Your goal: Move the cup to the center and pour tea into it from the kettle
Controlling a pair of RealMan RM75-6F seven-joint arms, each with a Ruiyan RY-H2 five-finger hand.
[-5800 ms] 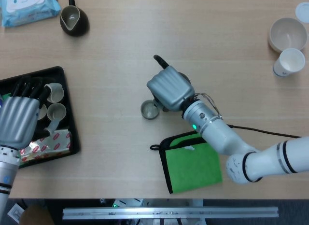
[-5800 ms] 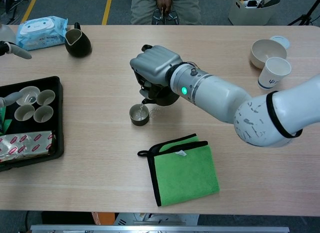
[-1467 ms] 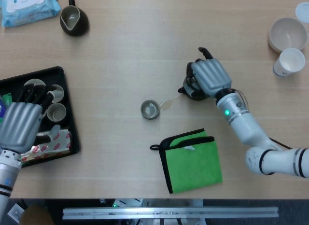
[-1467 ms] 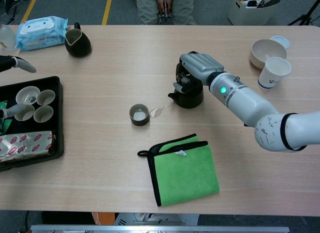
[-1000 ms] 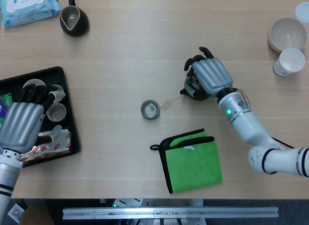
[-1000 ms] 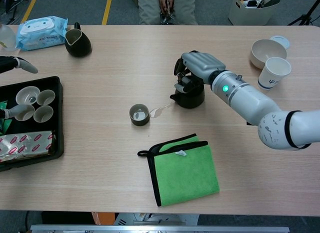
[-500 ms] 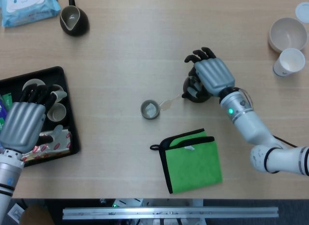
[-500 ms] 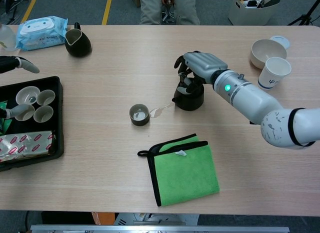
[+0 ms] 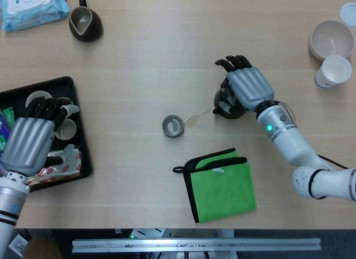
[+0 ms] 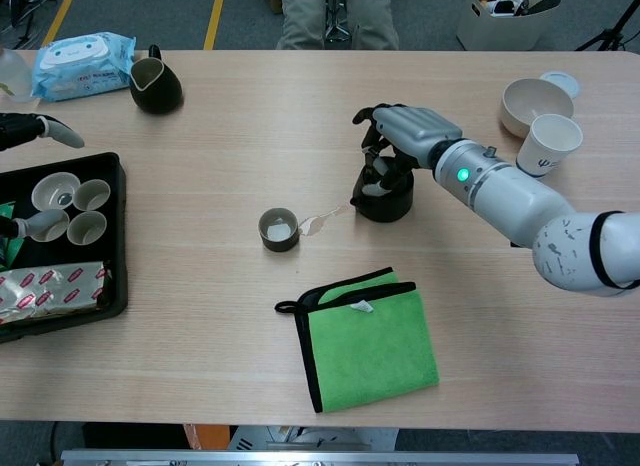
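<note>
The small dark cup (image 9: 173,126) holds pale tea, left of the black kettle (image 10: 385,198). The right hand (image 9: 248,86) is still at the kettle, fingers (image 10: 372,117) opening.

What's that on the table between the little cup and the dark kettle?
A small spilled puddle lies between the cup and the kettle; otherwise bare table. Both views show it.

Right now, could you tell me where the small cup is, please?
In both views the cup stands near the table's middle, left of the kettle under the right robot hand, just above the green cloth.
</note>
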